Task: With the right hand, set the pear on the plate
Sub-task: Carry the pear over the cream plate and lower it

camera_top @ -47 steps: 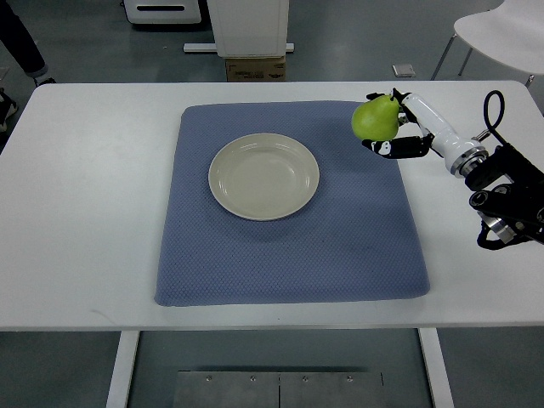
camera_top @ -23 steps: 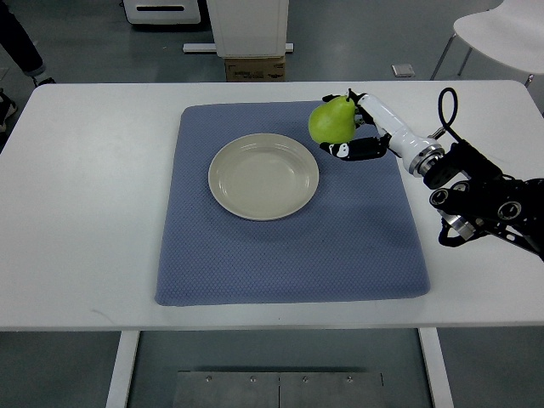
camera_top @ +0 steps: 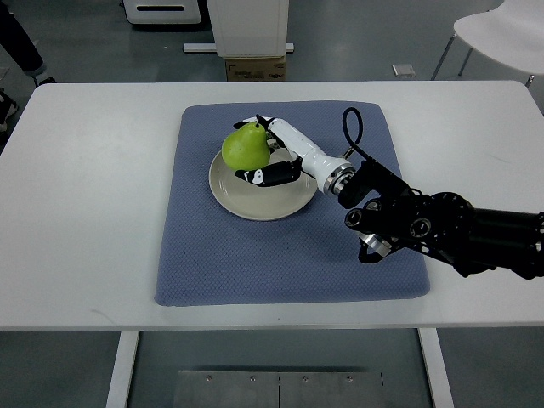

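A green pear (camera_top: 246, 146) is held in my right hand (camera_top: 266, 154), whose white and black fingers wrap its right side. The pear hangs over the upper left part of the cream plate (camera_top: 276, 201), which sits on the blue mat (camera_top: 289, 255). I cannot tell whether the pear touches the plate. My right arm (camera_top: 425, 225) reaches in from the right edge across the mat. My left arm is out of view.
The mat lies on a white table (camera_top: 93, 195). A white chair (camera_top: 501, 34) stands behind the table's far right corner, and a cardboard box (camera_top: 255, 68) sits on the floor beyond the far edge. A person's leg (camera_top: 17, 42) shows at the top left.
My right hand has carried the pear leftward from the mat's far right corner to above the plate, and the arm has stretched further into the picture.
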